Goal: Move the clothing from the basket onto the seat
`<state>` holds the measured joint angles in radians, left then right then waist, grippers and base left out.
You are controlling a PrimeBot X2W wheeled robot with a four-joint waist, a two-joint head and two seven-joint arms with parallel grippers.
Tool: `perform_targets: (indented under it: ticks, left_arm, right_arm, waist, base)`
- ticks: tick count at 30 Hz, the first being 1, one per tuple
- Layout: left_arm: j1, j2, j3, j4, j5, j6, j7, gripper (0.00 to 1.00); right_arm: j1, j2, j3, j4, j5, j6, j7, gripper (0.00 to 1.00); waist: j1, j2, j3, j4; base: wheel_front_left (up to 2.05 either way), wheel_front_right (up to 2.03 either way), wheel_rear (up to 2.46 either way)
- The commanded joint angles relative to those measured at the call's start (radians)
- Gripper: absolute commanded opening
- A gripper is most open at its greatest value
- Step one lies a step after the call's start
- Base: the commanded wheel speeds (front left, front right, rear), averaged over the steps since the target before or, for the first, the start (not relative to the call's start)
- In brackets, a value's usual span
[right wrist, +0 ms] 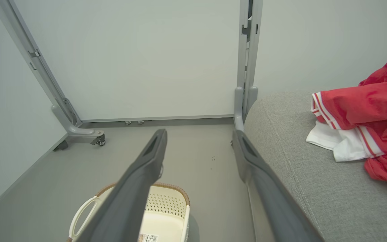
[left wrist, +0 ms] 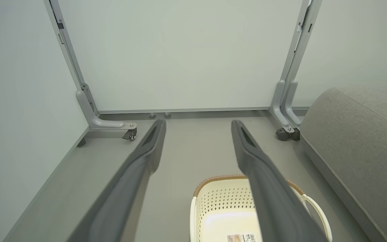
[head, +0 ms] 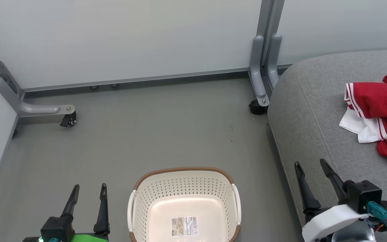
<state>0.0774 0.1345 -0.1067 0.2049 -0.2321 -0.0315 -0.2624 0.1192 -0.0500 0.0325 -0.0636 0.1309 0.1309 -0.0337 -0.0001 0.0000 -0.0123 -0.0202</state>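
The head camera looks steeply down from above: floor (head: pixel 146 134) mid-frame, basket (head: pixel 184 188) at bottom centre, seat (head: pixel 314 117) along the right. Both wrist cameras sit lower, looking forward and slightly down toward the partition wall (left wrist: pixel 180 60). All three share basket, seat edge and wall.

Looks like a lab or test space to me, not a real home: pale partition panels (head: pixel 129 40) on wheeled caster feet (head: pixel 45 109), plain grey floor (head: pixel 146 134), a grey sofa (head: pixel 307 111) parked inside
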Motion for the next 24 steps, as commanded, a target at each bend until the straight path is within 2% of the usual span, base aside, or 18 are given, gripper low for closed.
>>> perform_targets:
  ticks: [1,24]
  left_arm:
    - [0.020,-0.006,0.005,0.005,0.011,-0.005,-0.003,1.00]
    - [0.007,-0.042,0.059,0.039,0.054,-0.041,-0.003,1.00]
  right_arm:
    - [0.010,-0.002,0.001,-0.006,0.009,0.000,0.002,1.00]
    - [0.016,-0.001,0.004,-0.010,0.022,0.000,0.010,1.00]
  waist:
    - [0.0001,0.0000,-0.002,0.001]
    - [0.0001,0.0000,-0.002,0.009]
  base:
    - [0.00,0.00,0.00]
    - [0.00,0.00,0.00]
